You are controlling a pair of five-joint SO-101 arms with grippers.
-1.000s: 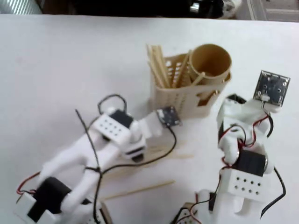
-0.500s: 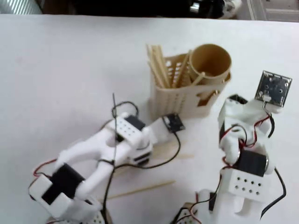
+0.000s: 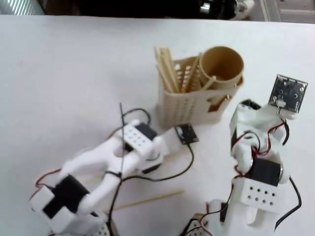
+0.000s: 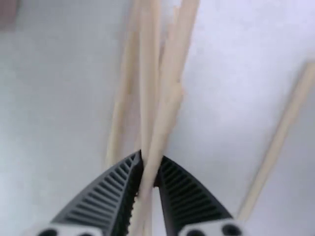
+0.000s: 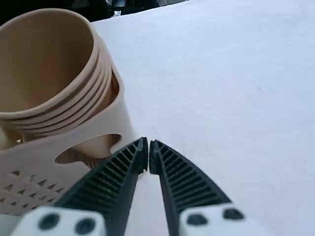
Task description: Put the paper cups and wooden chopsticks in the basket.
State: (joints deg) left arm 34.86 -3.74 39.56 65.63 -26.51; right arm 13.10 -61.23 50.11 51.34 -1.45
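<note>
Left arm (image 3: 98, 164): laid low across the table (image 3: 74, 73) from the near-left corner, forearm angled toward the basket (image 3: 189, 105), wrist stopped just short of it. Left gripper (image 4: 149, 162): jaws drawn narrow, pinched on the wooden chopsticks (image 4: 162, 98) lying flat on the table; one stick clamped between the ribbed pads (image 4: 113, 196), others close alongside, touching or overlapping. Loose chopstick (image 3: 147, 199): flat on the table nearer the arm bases, apart from the pinched bunch. Right arm (image 3: 244, 123): folded upright at the near-right, close beside the basket's end. Right gripper (image 5: 148, 147): fingers pressed together, nothing between them, tips just beside the basket wall and lower than the cup rims. Paper cups (image 3: 221, 66): nested stack, standing mouth-up and slightly tilted inside the basket, at the end nearer the right arm. Chopsticks in the basket (image 3: 166, 71): several, upright and leaning, at the end nearer the left arm, tips above the rim; one more leaning by the cup rim.
</note>
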